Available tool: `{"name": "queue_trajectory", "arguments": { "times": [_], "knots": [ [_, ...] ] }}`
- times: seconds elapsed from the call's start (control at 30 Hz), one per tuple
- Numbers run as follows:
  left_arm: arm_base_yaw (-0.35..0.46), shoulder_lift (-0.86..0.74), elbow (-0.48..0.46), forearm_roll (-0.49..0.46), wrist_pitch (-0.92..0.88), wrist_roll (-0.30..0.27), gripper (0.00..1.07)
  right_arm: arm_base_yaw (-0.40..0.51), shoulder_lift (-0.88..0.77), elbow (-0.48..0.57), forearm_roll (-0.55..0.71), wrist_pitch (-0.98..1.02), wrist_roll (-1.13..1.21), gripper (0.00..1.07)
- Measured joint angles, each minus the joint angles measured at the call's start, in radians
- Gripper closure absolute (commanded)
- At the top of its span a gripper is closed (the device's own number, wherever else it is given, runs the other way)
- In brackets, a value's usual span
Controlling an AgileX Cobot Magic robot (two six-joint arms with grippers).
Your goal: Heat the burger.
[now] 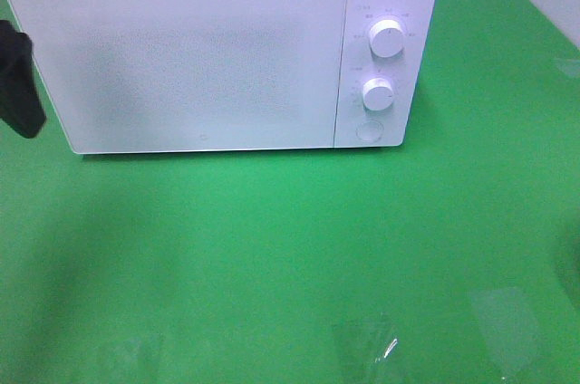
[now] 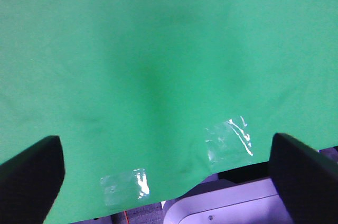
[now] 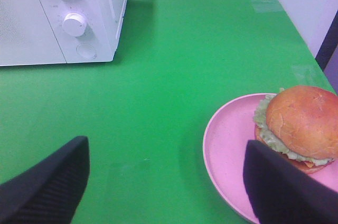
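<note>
The burger [image 3: 303, 123], with a golden-brown bun and green lettuce, sits on a round pink plate [image 3: 227, 145] in the right wrist view; neither shows in the high view. My right gripper [image 3: 166, 147] hovers open over the green cloth, and one black finger [image 3: 280, 187] overlaps the plate's near side, close beside the burger. Nothing is between its fingers. The white microwave [image 1: 208, 58] stands at the back with its door closed. My left gripper [image 2: 166, 142] is open over bare cloth near the table's front edge. A black part of the left arm [image 1: 20, 81] shows beside the microwave's left end.
The microwave panel carries two knobs [image 1: 387, 40] and a round button [image 1: 368, 130]. Clear tape patches [image 2: 229, 139] hold the green cloth [image 1: 272, 248] near the front edge. A pale wall borders the table's right side.
</note>
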Motion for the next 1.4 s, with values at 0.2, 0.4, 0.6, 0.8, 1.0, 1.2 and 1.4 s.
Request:
{"name": "queue_trajectory", "arguments": {
  "times": [0.2, 0.4, 0.6, 0.8, 1.0, 1.2, 1.4],
  "knots": [
    [0.102, -0.144, 0.097, 0.019, 0.001, 0.000, 0.06, 0.000, 0.000, 0.000, 0.000, 0.000, 0.000, 0.31],
    [0.160, -0.288, 0.249, 0.019, -0.029, 0.000, 0.06, 0.000, 0.000, 0.000, 0.000, 0.000, 0.000, 0.31],
    [0.171, -0.483, 0.412, 0.029, -0.050, 0.001, 0.06, 0.000, 0.000, 0.000, 0.000, 0.000, 0.000, 0.31],
    [0.171, -0.685, 0.583, 0.037, -0.068, 0.019, 0.06, 0.000, 0.000, 0.000, 0.000, 0.000, 0.000, 0.31],
    [0.171, -0.857, 0.673, 0.039, -0.112, 0.019, 0.06, 0.000, 0.000, 0.000, 0.000, 0.000, 0.000, 0.31],
    [0.171, -0.989, 0.675, 0.038, -0.125, 0.019, 0.06, 0.000, 0.000, 0.000, 0.000, 0.000, 0.000, 0.31],
    [0.171, -1.115, 0.675, 0.057, -0.125, 0.052, 0.06, 0.000, 0.000, 0.000, 0.000, 0.000, 0.000, 0.31]
  ]
}}
